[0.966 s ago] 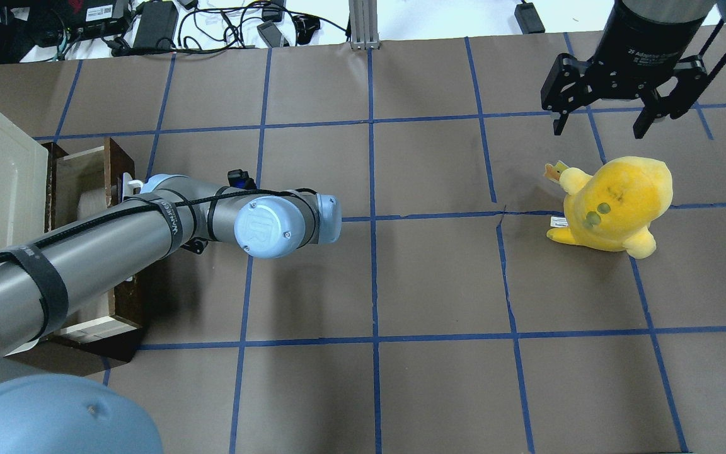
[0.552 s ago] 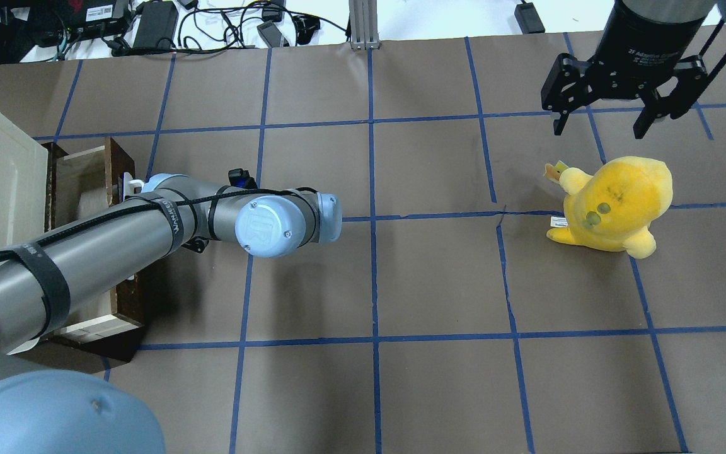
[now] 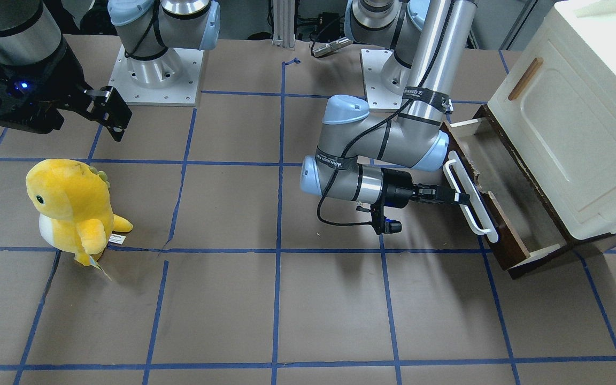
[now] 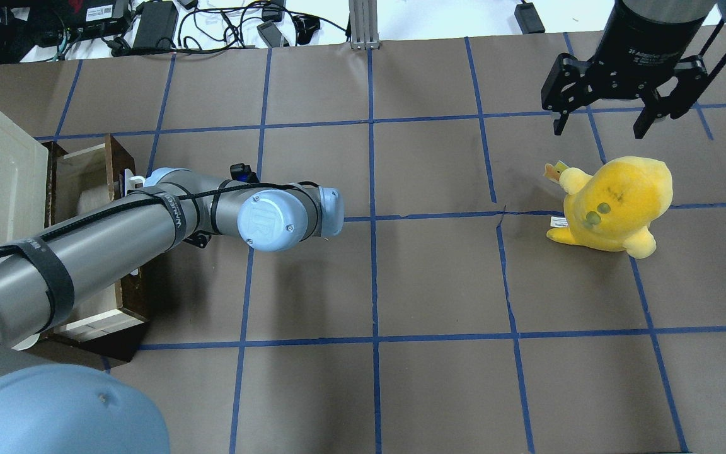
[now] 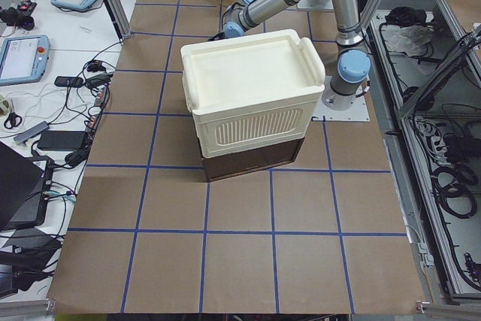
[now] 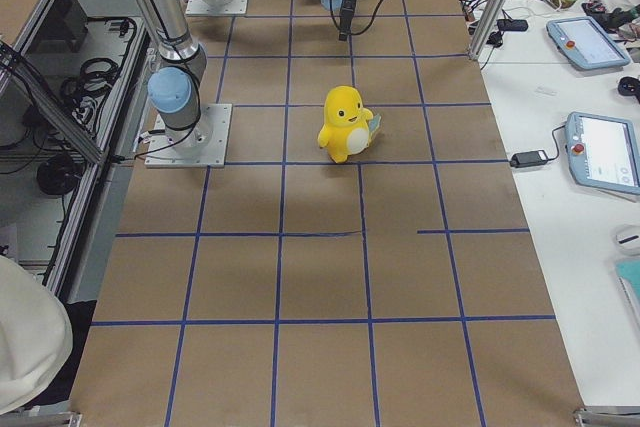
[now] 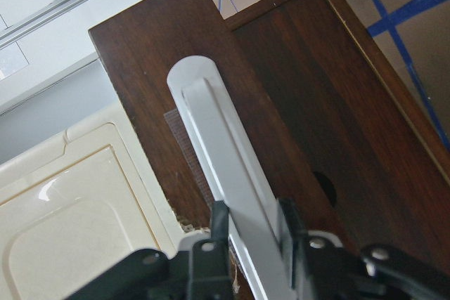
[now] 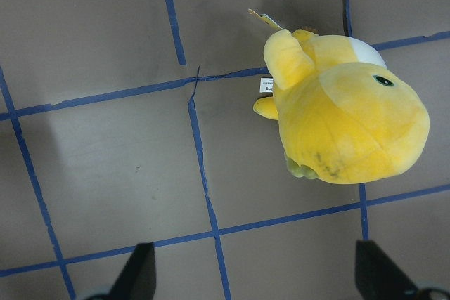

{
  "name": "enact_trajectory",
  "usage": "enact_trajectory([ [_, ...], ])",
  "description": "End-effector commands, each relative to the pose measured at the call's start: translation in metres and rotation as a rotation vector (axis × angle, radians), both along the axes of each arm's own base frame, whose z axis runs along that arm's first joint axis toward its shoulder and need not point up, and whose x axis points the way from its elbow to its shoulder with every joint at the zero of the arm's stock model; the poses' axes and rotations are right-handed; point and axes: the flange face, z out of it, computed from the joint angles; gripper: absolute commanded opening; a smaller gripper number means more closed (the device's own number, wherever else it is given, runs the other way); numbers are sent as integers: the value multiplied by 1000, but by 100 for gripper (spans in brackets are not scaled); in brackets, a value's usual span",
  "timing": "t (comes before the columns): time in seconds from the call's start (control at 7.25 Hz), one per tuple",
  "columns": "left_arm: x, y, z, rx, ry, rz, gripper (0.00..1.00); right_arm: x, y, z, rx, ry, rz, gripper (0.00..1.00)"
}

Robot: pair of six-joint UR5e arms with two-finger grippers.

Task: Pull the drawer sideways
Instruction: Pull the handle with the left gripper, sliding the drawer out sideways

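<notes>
Standing partway out from under the cream-white cabinet (image 3: 570,123), the dark brown drawer (image 3: 503,235) shows pale sides and a greyish floor. The left gripper (image 7: 252,219) clamps its white bar handle (image 7: 218,138); the right gripper (image 4: 597,131) hangs spread wide.

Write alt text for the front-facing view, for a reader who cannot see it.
The robot's left end effector grips the white handle of a dark wooden drawer, which is pulled partway out from under a cream cabinet at the view's right. A yellow plush toy stands on the brown, blue-gridded table at the left.
</notes>
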Motion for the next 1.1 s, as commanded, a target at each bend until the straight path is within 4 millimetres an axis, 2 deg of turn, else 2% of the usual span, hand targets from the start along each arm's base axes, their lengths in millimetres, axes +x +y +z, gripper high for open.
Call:
enact_trajectory([
  [0.0,-3,2,-2,10,-1,-5,32,0,0,0,0,0,1,100],
  [0.41,-8,4,-5,12,-4,-17,34,0,0,0,0,0,1,100],
  [0.55,-9,4,-4,11,-4,-18,59,0,0,0,0,0,1,100],
  [0.69,-9,2,-1,-14,8,-10,100,0,0,0,0,0,1,100],
  [0.83,-11,3,6,-29,28,11,100,0,0,0,0,0,1,100],
  [0.97,-30,-1,25,-81,100,54,100,0,0,0,0,0,1,100],
])
